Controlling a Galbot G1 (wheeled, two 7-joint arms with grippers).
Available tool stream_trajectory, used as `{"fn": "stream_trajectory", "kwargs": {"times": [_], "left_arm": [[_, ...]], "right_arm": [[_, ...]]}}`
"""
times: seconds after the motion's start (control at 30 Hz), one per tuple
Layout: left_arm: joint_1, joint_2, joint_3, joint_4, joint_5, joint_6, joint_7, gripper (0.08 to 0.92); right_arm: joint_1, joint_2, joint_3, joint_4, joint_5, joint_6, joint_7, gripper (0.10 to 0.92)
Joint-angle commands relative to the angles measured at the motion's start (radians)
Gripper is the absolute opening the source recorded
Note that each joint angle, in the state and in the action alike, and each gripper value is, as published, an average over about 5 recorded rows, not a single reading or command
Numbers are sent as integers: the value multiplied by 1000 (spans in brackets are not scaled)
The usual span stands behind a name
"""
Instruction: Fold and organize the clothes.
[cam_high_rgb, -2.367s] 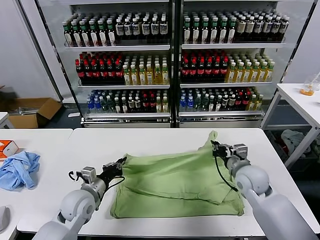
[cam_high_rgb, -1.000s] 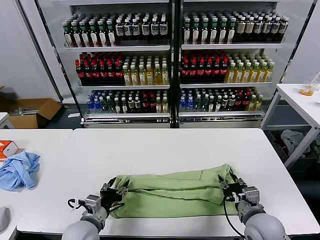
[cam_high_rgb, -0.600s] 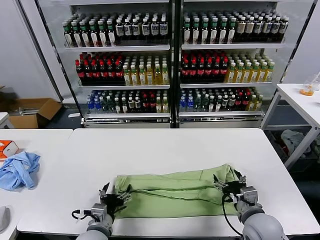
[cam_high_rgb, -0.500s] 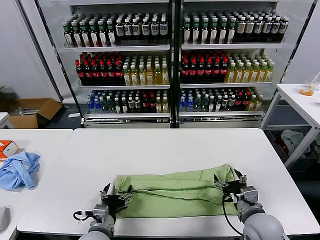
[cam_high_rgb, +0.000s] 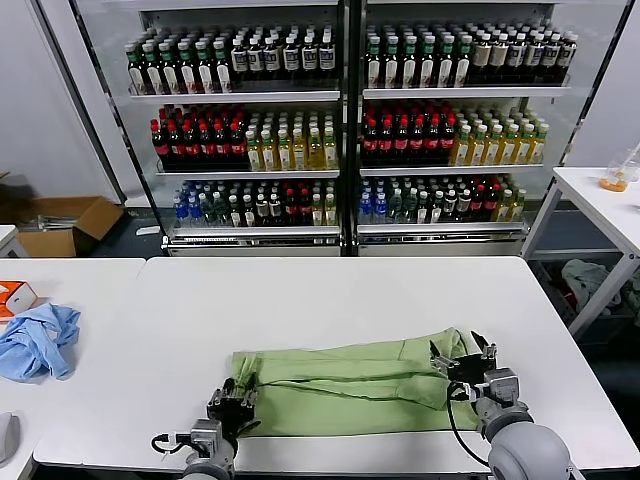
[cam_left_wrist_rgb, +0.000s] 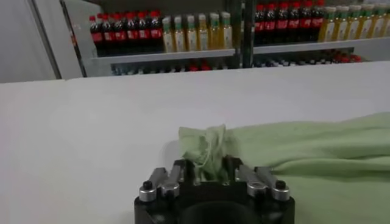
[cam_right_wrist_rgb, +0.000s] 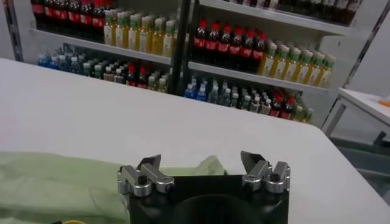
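The light green shirt (cam_high_rgb: 350, 390) lies on the white surface (cam_high_rgb: 330, 300), near its front edge, folded into a long flat band that runs from left to right. Its left end is bunched into a small knot of fabric.

The left gripper (cam_high_rgb: 237, 402) is low at this left end. In the left wrist view the bunched corner of the shirt (cam_left_wrist_rgb: 204, 149) sits between its two fingers (cam_left_wrist_rgb: 177, 173), and the jaws are partly closed around the cloth, touching it on both sides. The right gripper (cam_high_rgb: 463, 361) is at the right end of the band, just above the fabric. In the right wrist view the right gripper (cam_right_wrist_rgb: 201, 165) has its fingers wide apart and nothing is between them; the green cloth (cam_right_wrist_rgb: 61, 182) lies below and beside it.

Far to the left, on another white surface, a crumpled light blue garment (cam_high_rgb: 38, 340) lies next to an orange box (cam_high_rgb: 12, 297). Behind the surface stand glass coolers full of bottles (cam_high_rgb: 340, 130). A cardboard box (cam_high_rgb: 60, 222) is on the floor at the far left.
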Motion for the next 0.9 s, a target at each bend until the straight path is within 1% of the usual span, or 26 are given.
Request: {"fn": "stream_trajectory", "kwargs": {"times": [0.03,0.17,0.23,0.33,0.4,0.5,0.7,0.8,0.9], "left_arm": [[22,-4,-21,-12,-31,-3,17,353],[39,25,-80,-38,-70,-6,38,240],[45,51,-128,-48,-86,-9,51,180],[48,103,-214,-52,-110,-13,70,114],[46,149,-279,-42,-137,-14,80,98],[38,215,-391,-13,-198,-12,80,97],[28,322,-617,34,-376,6,78,97],[33,340,-671,3,-499,36,82,97],[45,312,-669,-107,-678,72,91,97]], "right_arm": [[1,-1,1,7,-5,4,1,823],[-4,0,4,11,-5,9,1,823],[-5,1,6,12,-5,13,1,823],[-7,3,7,14,-5,18,1,823],[-8,5,7,17,-4,19,1,823],[-11,5,7,23,6,23,3,823],[-22,-17,17,42,21,32,5,823],[-23,-24,23,48,28,37,5,823],[-23,-25,25,53,29,40,5,823]]}}
